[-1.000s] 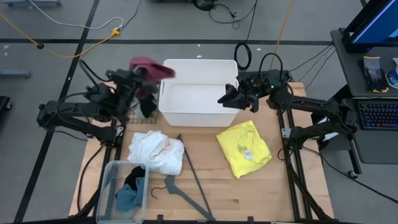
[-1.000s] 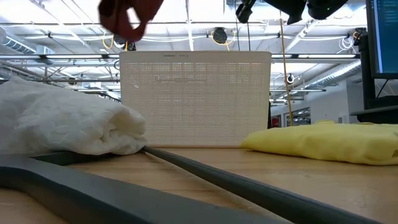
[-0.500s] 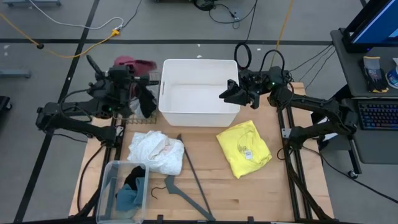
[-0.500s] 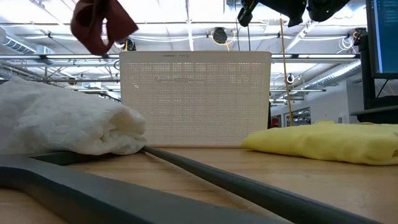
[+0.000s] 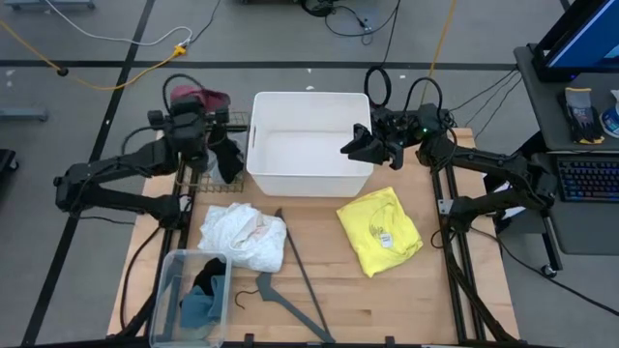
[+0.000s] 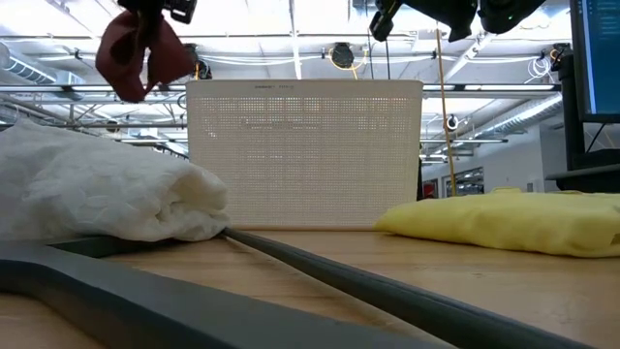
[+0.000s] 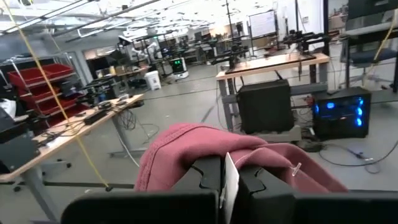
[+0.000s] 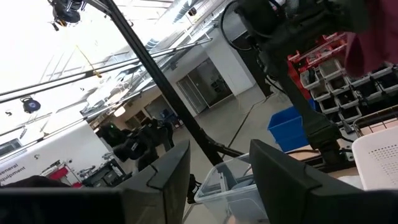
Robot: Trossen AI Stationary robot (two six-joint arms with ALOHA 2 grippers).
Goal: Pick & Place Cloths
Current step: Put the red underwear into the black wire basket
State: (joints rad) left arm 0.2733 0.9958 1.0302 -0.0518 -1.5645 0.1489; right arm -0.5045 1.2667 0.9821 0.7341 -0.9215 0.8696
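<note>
My left gripper (image 5: 196, 108) pinches the maroon cloth (image 5: 193, 97), held high off the desk's far left corner, so the white bin (image 5: 309, 141) lies to its right. That bin looks empty. My right gripper (image 5: 350, 147) hovers over the bin's right edge, fingers spread. The clear box (image 5: 191, 296) at the near left corner holds black and teal cloths.

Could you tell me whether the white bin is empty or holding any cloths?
Empty: the high view shows only the bare white floor of the bin; no cloth lies inside.
</note>
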